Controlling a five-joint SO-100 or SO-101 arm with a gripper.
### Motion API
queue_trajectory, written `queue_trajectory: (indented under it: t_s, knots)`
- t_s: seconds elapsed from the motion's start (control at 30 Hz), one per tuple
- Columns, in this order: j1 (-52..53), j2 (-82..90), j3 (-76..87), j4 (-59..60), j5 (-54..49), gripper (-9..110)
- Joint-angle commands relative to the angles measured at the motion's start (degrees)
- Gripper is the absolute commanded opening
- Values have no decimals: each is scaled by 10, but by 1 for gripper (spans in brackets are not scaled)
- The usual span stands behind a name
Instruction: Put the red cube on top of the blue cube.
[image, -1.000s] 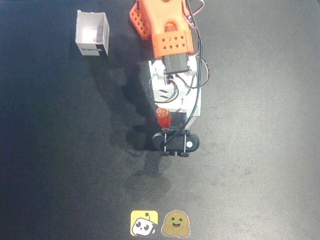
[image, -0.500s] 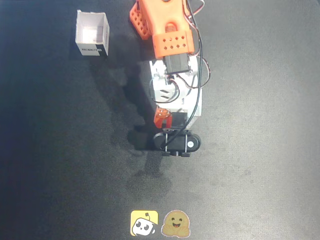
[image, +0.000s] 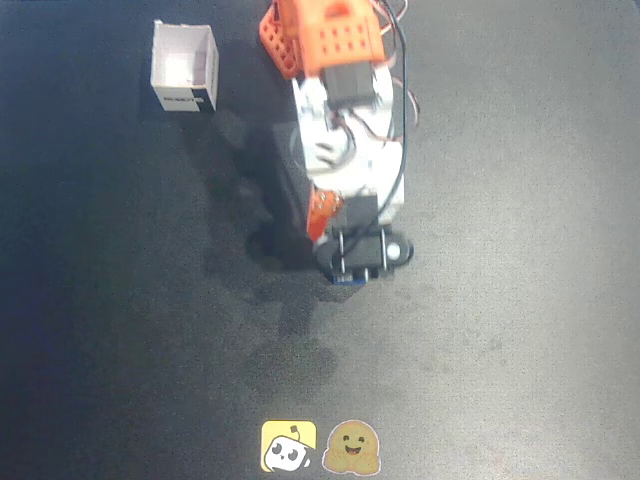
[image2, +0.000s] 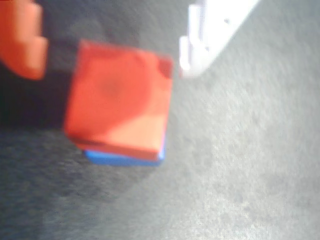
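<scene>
Red cube fills the wrist view, sitting squarely over the blue cube, of which only a thin strip shows along its lower edge. Orange finger stands apart to the cube's left, white finger apart to its right, so the jaws are released, with the cubes between them. From overhead the arm hides the stack but for a blue sliver. Around it lies the dark, mottled desk. Far off sits a white box; two stickers lie at the desk's near edge.
</scene>
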Motion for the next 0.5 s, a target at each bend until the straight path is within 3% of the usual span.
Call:
queue_trajectory:
  t_s: [0.0,0.3,0.47]
  knots:
    - [2,72,-28,37,-17,17]
    - [40,187,-19,129,-96,1]
    - [46,280,41,142,-105,0]
